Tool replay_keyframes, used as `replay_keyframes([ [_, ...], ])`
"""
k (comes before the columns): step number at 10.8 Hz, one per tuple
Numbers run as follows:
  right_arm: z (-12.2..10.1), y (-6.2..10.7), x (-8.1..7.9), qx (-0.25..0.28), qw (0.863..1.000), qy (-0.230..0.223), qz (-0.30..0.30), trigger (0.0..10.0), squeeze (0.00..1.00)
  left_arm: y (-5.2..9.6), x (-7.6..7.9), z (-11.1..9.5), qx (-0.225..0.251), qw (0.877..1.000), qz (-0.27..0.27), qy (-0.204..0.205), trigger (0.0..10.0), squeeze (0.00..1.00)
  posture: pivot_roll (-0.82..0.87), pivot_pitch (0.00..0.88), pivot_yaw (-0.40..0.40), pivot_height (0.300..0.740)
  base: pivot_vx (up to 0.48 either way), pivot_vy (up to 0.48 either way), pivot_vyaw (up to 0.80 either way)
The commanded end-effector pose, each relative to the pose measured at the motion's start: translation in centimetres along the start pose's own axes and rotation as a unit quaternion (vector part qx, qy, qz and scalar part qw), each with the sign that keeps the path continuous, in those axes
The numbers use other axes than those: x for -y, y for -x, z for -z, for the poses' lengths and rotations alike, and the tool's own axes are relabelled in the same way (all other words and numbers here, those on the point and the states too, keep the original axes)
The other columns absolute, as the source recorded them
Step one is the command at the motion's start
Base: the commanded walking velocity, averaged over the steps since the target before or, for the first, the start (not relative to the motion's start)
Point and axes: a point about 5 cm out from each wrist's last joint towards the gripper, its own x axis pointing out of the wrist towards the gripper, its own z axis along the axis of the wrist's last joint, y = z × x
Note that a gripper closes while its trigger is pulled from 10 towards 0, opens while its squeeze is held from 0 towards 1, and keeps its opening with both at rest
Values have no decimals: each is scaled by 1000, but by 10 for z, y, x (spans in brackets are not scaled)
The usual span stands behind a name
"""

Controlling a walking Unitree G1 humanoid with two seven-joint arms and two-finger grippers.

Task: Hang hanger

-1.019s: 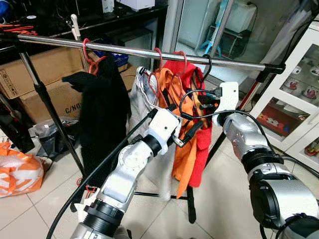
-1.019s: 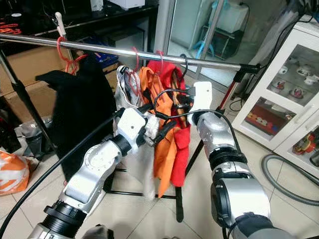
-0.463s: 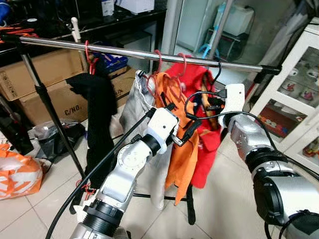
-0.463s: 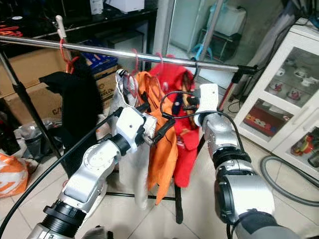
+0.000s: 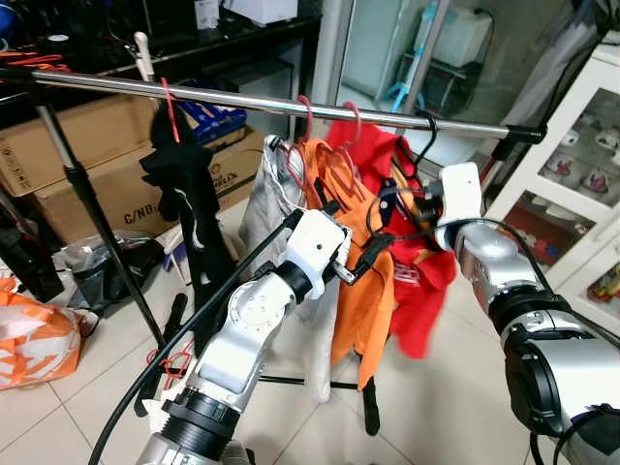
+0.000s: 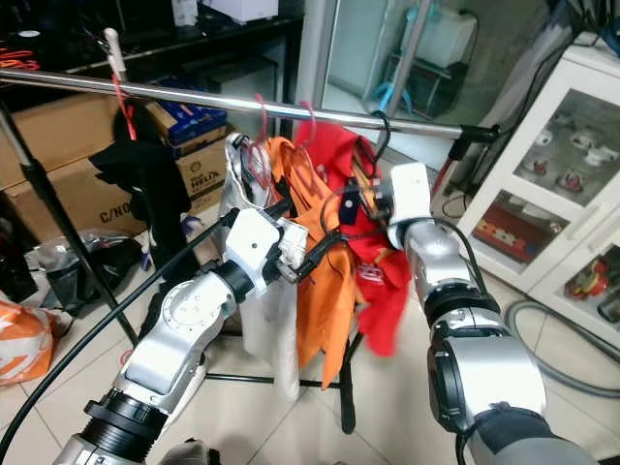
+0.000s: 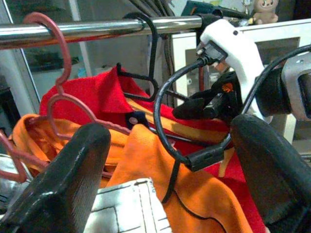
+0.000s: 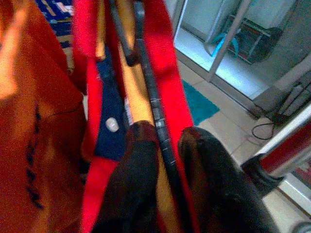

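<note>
A black hanger (image 5: pixel 418 145) carrying a red shirt (image 5: pixel 426 281) has its hook over the steel rail (image 5: pixel 242 98) near the rail's right end. My right gripper (image 5: pixel 402 199) is shut on the hanger's bar just below the hook; in the right wrist view the black hanger bar (image 8: pixel 163 141) runs between the two fingers (image 8: pixel 131 184). My left gripper (image 5: pixel 373 254) is open in front of the orange shirt (image 5: pixel 363 310), holding nothing. The left wrist view shows its fingers (image 7: pixel 63 179) wide apart and the black hanger's hook (image 7: pixel 150 53) on the rail (image 7: pixel 97 29).
A pale garment (image 5: pixel 266 194) and a black garment (image 5: pixel 189 203) hang on red hangers further left on the rail. Cardboard boxes (image 5: pixel 97 145) stand behind, a white glass cabinet (image 5: pixel 581 155) at the right, an orange bag (image 5: pixel 34 334) on the floor at left.
My right gripper moved right and slightly down with the black hanger, and the red shirt swung right. The black garment has turned edge-on. My left gripper stayed put.
</note>
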Motion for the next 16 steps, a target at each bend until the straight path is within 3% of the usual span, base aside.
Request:
replay_keyframes([
  [1, -10, 1, 12, 17, 1000, 8, 20, 10000, 1000, -2, 2, -6, 11, 1000, 3, 2, 10000, 0, 99, 18, -89, 740, 0, 0, 0],
  [4, -18, 7, 30, 73, 993, -72, 58, 10000, 1000, -1, 3, -4, 9, 1000, -1, 4, 10000, 0, 95, 17, -89, 740, 0, 0, 0],
  [6, -28, 15, 43, 136, 982, -93, 94, 10000, 1000, -1, 2, -3, 7, 1000, -3, 4, 10000, 0, 81, 10, -77, 740, 0, 0, 0],
  [7, -38, 21, 53, 187, 970, -105, 117, 10000, 1000, -1, 1, -3, 7, 1000, -4, 3, 10000, 0, 73, 2, -73, 740, 0, 0, 0],
  [9, -42, 24, 55, 210, 963, -136, 104, 10000, 1000, -2, 2, -2, 5, 1000, -3, 4, 10000, 0, 66, 0, -72, 740, 0, 0, 0],
  [13, -25, 17, 31, 151, 982, -111, 13, 10000, 1000, -3, 4, 0, 4, 1000, -2, 7, 10000, 0, 62, 0, -82, 740, 0, 0, 0],
  [16, -19, 12, 20, 108, 989, -94, -23, 10000, 1000, -3, 4, 0, 5, 1000, -7, 9, 10000, 0, 69, 0, -96, 740, 0, 0, 0],
])
